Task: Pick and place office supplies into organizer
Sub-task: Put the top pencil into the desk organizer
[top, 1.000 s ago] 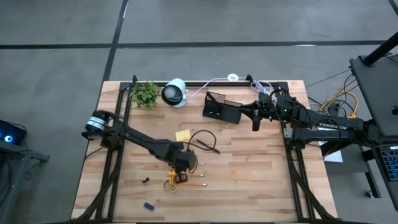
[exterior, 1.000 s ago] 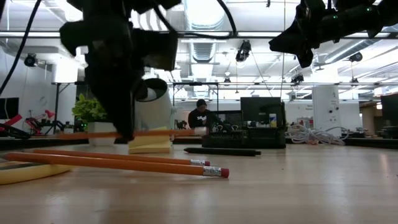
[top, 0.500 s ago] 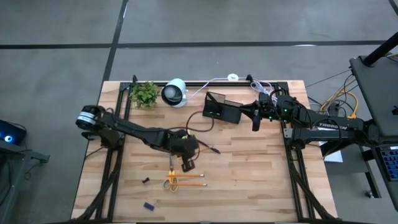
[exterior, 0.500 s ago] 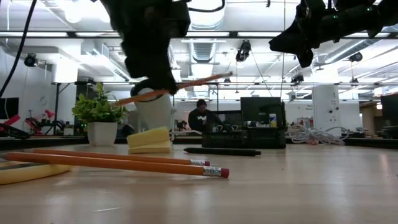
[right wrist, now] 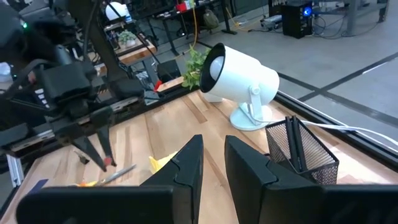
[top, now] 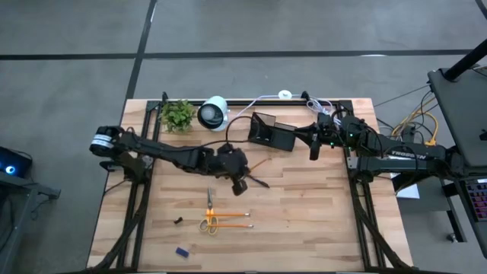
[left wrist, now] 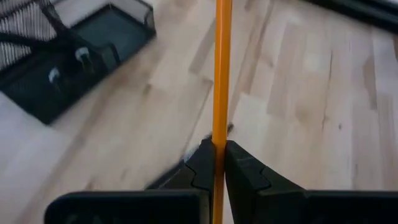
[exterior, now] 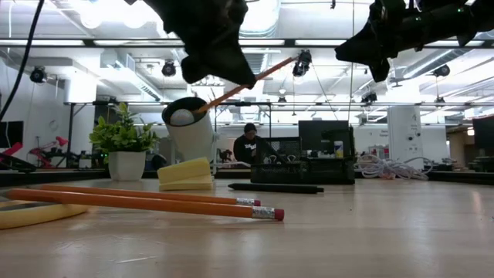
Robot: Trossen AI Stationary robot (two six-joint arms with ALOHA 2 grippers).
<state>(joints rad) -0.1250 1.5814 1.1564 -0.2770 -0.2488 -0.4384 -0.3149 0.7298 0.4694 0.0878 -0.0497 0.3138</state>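
Note:
My left gripper (top: 242,181) hangs over the middle of the table, shut on an orange pencil (exterior: 262,76) that slants up toward the black organizer (top: 270,133). Two more pencils (top: 232,221) and yellow-handled scissors (top: 208,218) lie flat on the near side. A black pen (exterior: 274,187) lies under the left arm, next to the yellow sticky-note pad (exterior: 185,174). A dark clip (top: 178,221) and a blue piece (top: 183,251) lie near the front left. My right gripper (top: 312,146) waits raised beside the organizer's right end, its fingers a little apart with nothing between them. My left gripper pinches the pencil's shaft (left wrist: 221,140) between its two fingers, near the pencil's middle. The pencil runs across the fingers and sticks out on both sides of them. The fingers slant down from the table's left. The pencil is lifted clear, one end (exterior: 293,59) higher.
A green potted plant (top: 176,114) and a white round lamp (top: 214,113) stand at the far left edge, with a white cable (top: 266,97) along the back. A person sits in the room beyond the table. Bare wood lies at the near right.
My left gripper has risen from beside the scissors and gone toward the far edge and the organizer, tipping up from pointing steeply down. The pencil it holds has gone from level just above the table to lifted well clear, slanting upward.

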